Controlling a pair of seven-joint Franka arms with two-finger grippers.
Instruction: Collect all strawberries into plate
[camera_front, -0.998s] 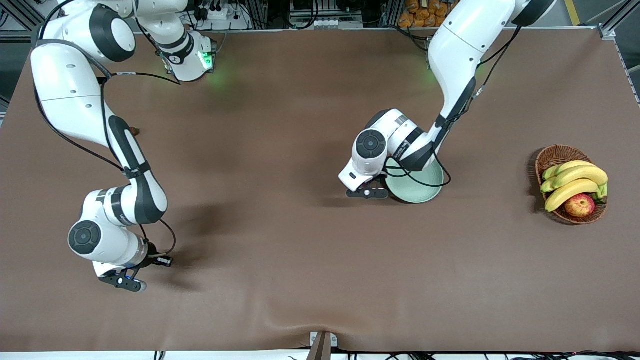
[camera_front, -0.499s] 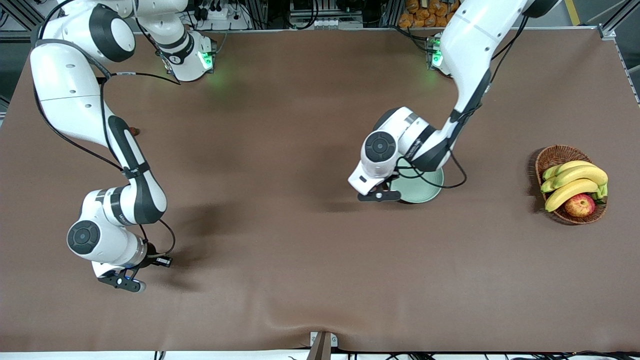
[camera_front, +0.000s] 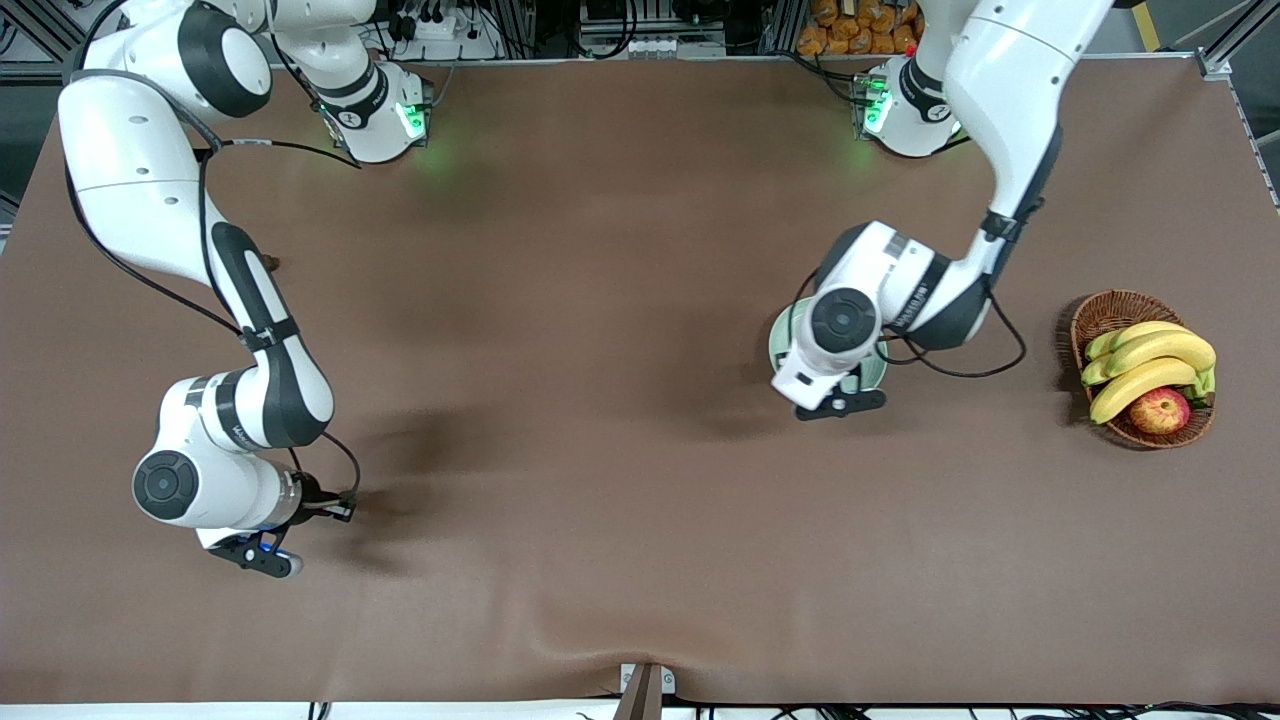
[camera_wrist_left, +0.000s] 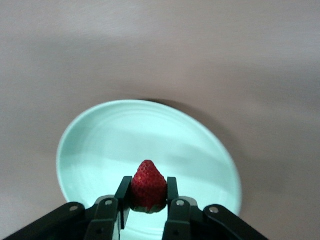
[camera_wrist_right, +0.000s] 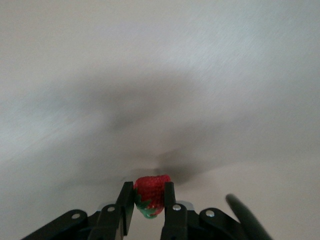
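Under the left arm's wrist in the front view, we see only slivers of the round, pale mint-green glossy plate (camera_front: 779, 340); most of it is covered by the arm. The left gripper (camera_wrist_left: 148, 202) hangs over the plate, its fingers (camera_wrist_left: 123, 192) closed on a small red strawberry (camera_wrist_left: 148, 186), pointed tip up, seeded skin clear; its green cap shows at its lower end between the fingers. In the front view this berry cannot be made out.

The right gripper (camera_wrist_right: 148, 205) is over bare worktop near the front camera's edge, toward the right arm's end, pinching a second small red strawberry (camera_wrist_right: 150, 194) with a green leafy cap showing at its lower part. In the front view that berry is hidden by the gripper (camera_front: 262, 556).

A tiny dark-red speck (camera_front: 270, 263) beside the right arm's forearm may be the third strawberry; we cannot tell, as the arm cuts it off.

The brown worktop (camera_front: 560, 330) lies open between the two arms. The brown wicker basket (camera_front: 1100, 315) with yellow bananas (camera_front: 1150, 362) and a red-yellow apple (camera_front: 1159, 410) stands well apart from the plate, toward the left arm's end.
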